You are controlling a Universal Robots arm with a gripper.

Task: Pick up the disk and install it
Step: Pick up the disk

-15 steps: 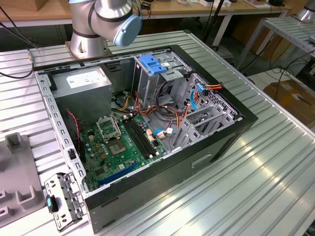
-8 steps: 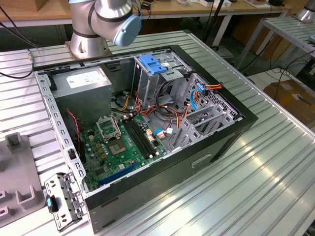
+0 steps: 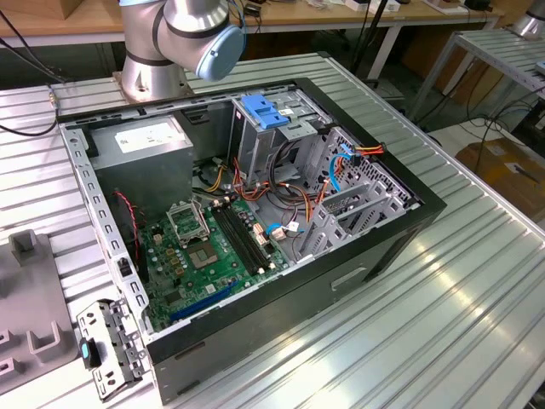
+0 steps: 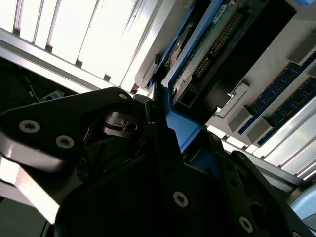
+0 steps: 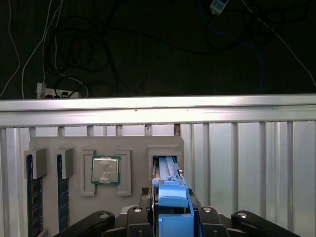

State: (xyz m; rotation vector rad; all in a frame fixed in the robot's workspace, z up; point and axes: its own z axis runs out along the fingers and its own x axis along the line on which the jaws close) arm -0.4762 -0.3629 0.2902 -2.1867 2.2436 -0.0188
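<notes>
The disk (image 5: 168,170) stands on edge in a slot of the grey parts tray (image 5: 133,144), its blue side rail facing the camera in the first wrist view. My gripper (image 5: 174,213) sits right over it, black fingers (image 5: 148,212) pressed to both sides of the blue rail, so it looks shut on the disk. In the second wrist view the disk's green circuit-board face (image 4: 207,54) runs away from the gripper (image 4: 180,131), with the blue rail between the fingers. The disk still rests in its slot.
The tray also holds a processor chip (image 5: 105,170) and blue memory sticks (image 5: 34,197). In the exterior view an open computer case (image 3: 255,213) lies on the ribbed metal table, with a drive cage with a blue handle (image 3: 264,115) and a grey power box (image 3: 140,141). The arm's base (image 3: 183,34) stands behind the case.
</notes>
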